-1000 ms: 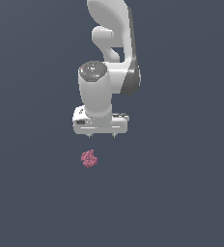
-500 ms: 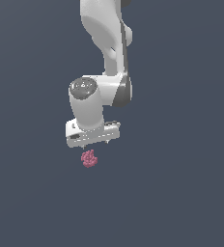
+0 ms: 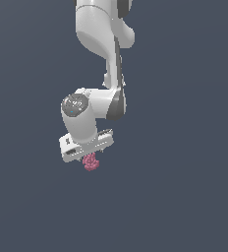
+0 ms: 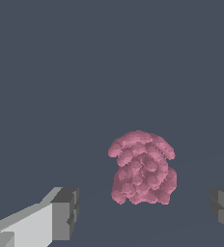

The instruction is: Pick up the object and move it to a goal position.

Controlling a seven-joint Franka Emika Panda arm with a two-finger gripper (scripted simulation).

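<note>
Lowered hand [image 3: 88, 156] now over the berry cluster [image 3: 91, 163] (pink-red), fingers [image 4: 65, 213] spread wide either side

Pincer [image 3: 88, 156] body hides the raspberry's [image 3: 91, 162] top.

Plain dark slate-blue surface [image 3: 185, 197], flat even light, uniform backdrop throughout

Flat, plain dark slate-blue floor [image 3: 185, 197] filled both views, unmarked and even. One thing lay on it: small pink-red lumpy cluster of tiny beads [image 3: 91, 162], raspberry-like, seen close in wrist view [image 4: 142, 169]. Cluster sat alone on surface.
</note>
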